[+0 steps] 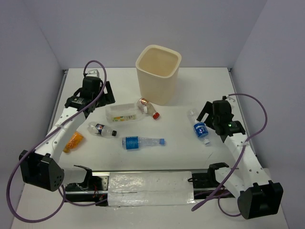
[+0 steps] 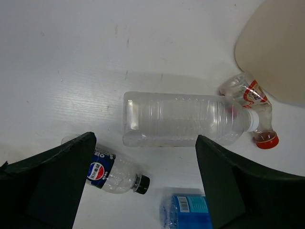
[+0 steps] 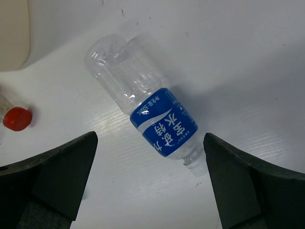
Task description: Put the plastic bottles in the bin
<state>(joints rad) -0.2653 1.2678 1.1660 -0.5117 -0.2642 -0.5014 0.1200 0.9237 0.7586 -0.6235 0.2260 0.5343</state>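
The cream bin [image 1: 158, 71] stands at the back centre. Lying on the table are a clear boxy bottle [image 1: 124, 113], a crushed red-capped bottle [image 1: 148, 109], a dark-labelled bottle [image 1: 101, 129], an orange bottle [image 1: 74, 141] and two blue-labelled bottles [image 1: 142, 141] [image 1: 199, 128]. My left gripper [image 1: 106, 95] is open and empty, above the table left of the boxy bottle [image 2: 181, 119]. The dark-labelled bottle [image 2: 112, 171] lies by its left finger. My right gripper [image 1: 209, 114] is open and empty above the right blue-labelled bottle [image 3: 143, 109].
Grey walls close in the table at the back and both sides. A foil-covered strip [image 1: 150, 188] lies along the near edge between the arm bases. The bin's side shows in the left wrist view [image 2: 276, 47] and the right wrist view [image 3: 13, 33].
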